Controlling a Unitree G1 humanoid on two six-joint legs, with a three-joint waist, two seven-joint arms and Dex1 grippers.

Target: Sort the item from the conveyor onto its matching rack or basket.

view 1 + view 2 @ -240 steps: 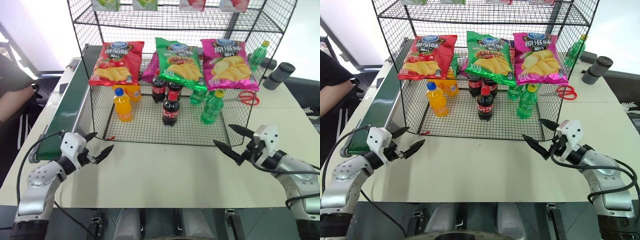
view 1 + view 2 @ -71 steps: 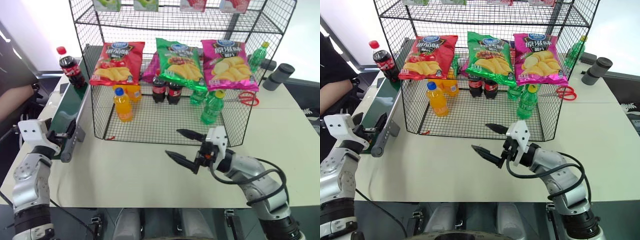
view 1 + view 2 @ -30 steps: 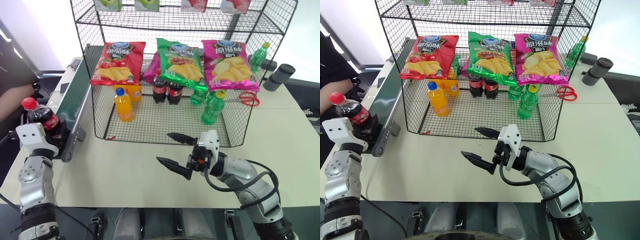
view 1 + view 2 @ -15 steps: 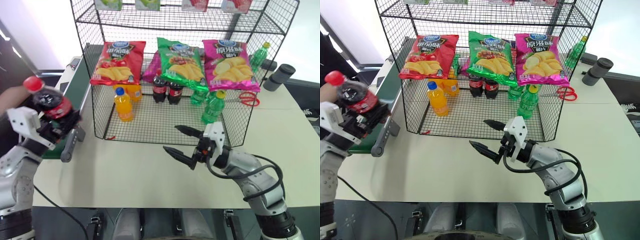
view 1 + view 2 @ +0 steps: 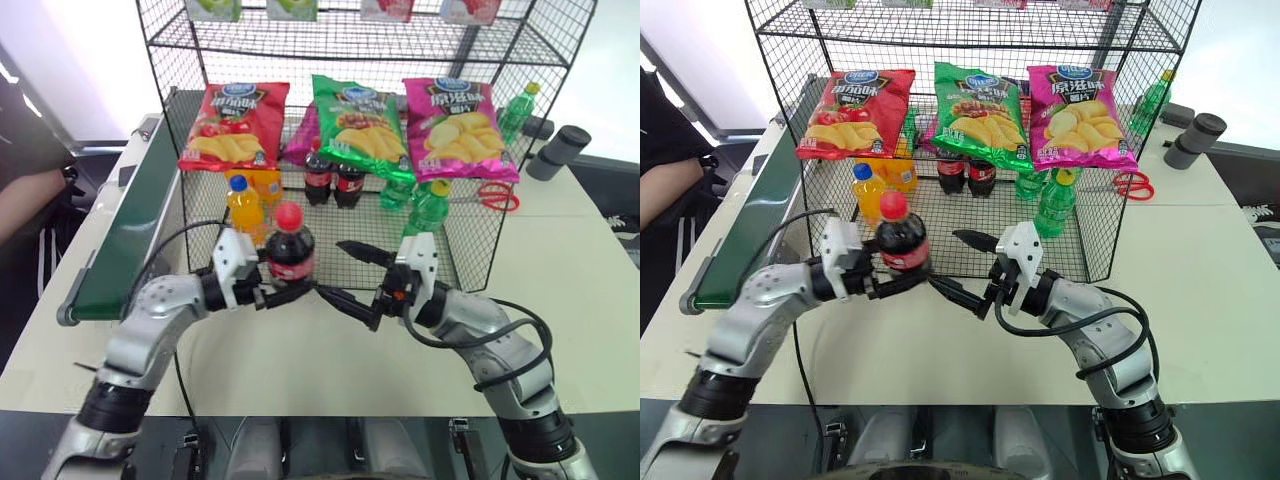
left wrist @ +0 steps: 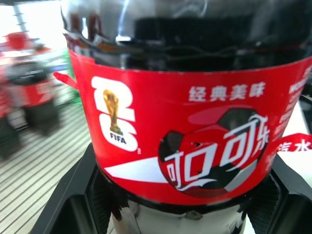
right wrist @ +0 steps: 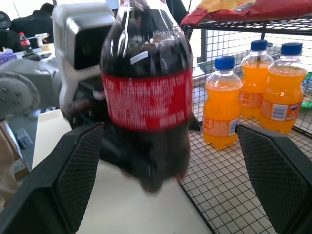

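Two black-fingered grippers meet in front of the large black wire-grid rack (image 5: 470, 250), and the arrangement reads as a handover. The left gripper (image 5: 268, 294) is pinched tight on the lower body of the small plastic cola bottle with its red cap and red label (image 5: 289, 255), holding it upright above the pale table (image 5: 300, 370), well clear of the long dark green conveyor belt with grey rails (image 5: 125, 235) on the robot's left. The right gripper (image 5: 350, 275) has its fingers spread wide, one on either side of the bottle, not yet touching it as far as the right wrist view shows; my guess is that the right arm reaches the cola row more easily. Inside the rack, other cola bottles (image 5: 332, 178) stand at the back of the mesh floor, orange-drink bottles with blue caps (image 5: 244, 205) to their left and green bottles with yellow caps (image 5: 425, 215) to their right, under red, green and pink crisp bags (image 5: 350, 120). Red-handled scissors (image 5: 495, 195) lie to the right of the rack. The orange bottles and the hanging crisp bags crowd the way in.
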